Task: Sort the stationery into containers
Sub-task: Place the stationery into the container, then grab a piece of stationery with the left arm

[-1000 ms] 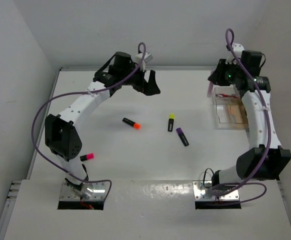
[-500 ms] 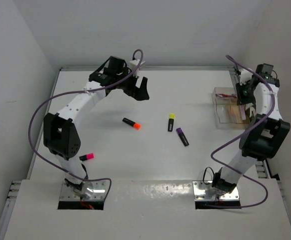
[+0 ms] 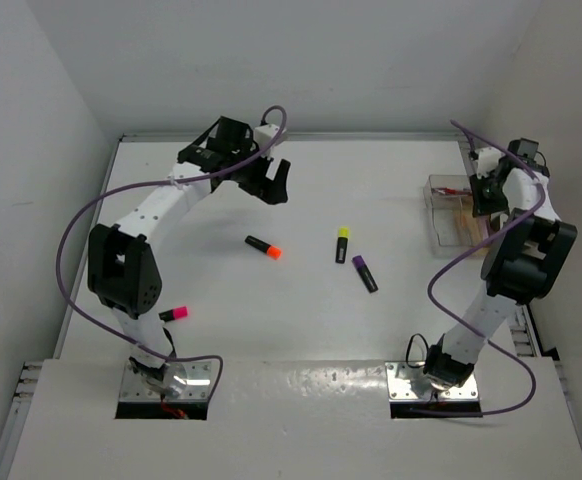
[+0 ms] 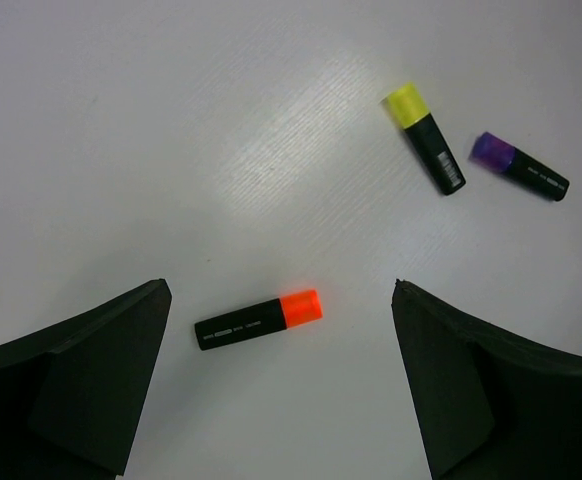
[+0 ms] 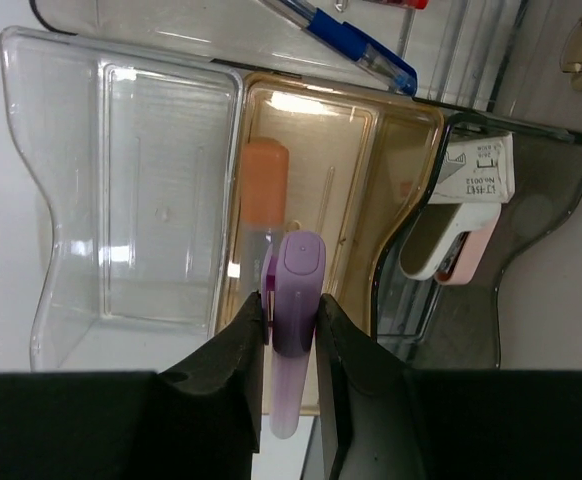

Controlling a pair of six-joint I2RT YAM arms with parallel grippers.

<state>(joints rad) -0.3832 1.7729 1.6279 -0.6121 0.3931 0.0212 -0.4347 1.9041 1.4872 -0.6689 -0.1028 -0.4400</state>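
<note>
Across the white worktop (image 3: pixel 301 330) both arms are being repositioned. The right arm is being swung over from where it stood a second ago, so that the right pincer (image 5: pixel 291 318) is now being held above the amber compartment (image 5: pixel 391 200) just beside the clear tray (image 5: pixel 121 200). It is being kept narrowly clamped on the pale lilac marker (image 5: pixel 299 262), and a release there is judged imminent. The left pincer (image 3: pixel 274 182), spread wide and empty, is being drawn nearer the orange highlighter (image 4: pixel 261 318), judged the next pick. The yellow highlighter (image 4: pixel 426 135), purple highlighter (image 4: pixel 519 168) and pink highlighter (image 3: pixel 174 314) are being left loose, unsorted.
</note>
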